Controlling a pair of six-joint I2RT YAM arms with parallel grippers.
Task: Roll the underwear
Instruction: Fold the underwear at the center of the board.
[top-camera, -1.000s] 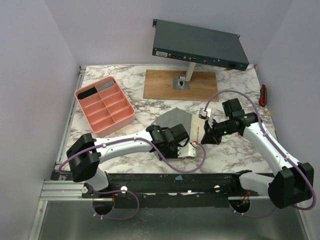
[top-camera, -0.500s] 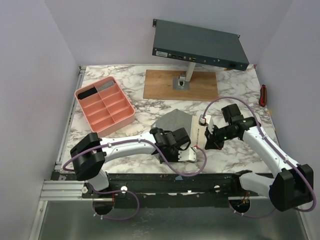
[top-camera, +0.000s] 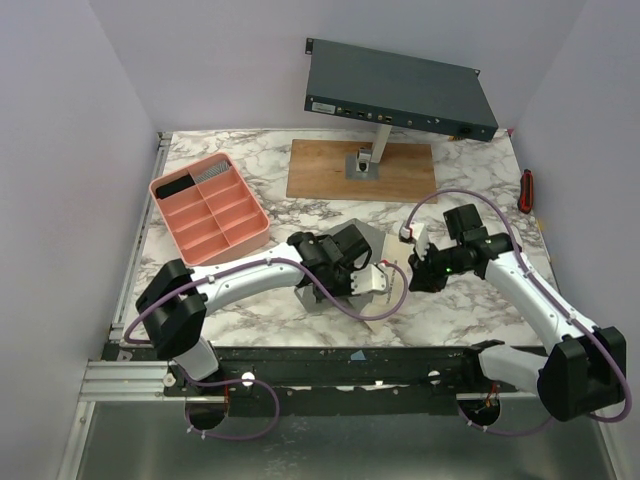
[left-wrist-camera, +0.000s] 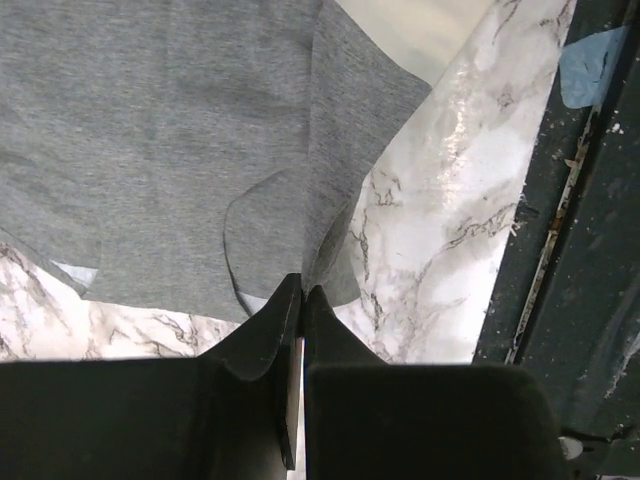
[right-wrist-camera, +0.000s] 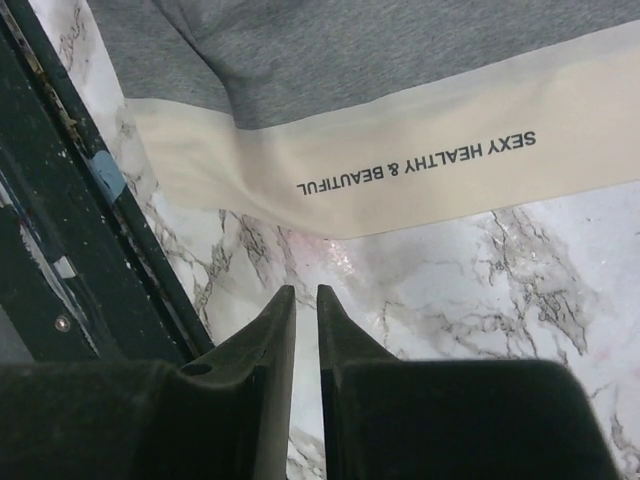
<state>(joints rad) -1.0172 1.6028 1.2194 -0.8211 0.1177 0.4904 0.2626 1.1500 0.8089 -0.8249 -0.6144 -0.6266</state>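
Your left fingers (left-wrist-camera: 262, 335), clamped on the underwear (left-wrist-camera: 170, 130), have dragged its fold up the desk (right-wrist-camera: 480, 290) since last frame; right fingers (right-wrist-camera: 262, 345) nearly closed, empty.

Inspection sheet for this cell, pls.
Surface: marble table, no spills seen.
Job's things: grey underwear not yet rolled; cream waistband lying flat.
Clutter: pink tray; red-handled tool at the right edge.
Grippers: left gripper pinching the underwear's edge; right gripper almost closed, empty, above bare marble.
Cables: purple cable arcing over the right wrist.
Surroundings: rack unit on a stand over a wooden board.
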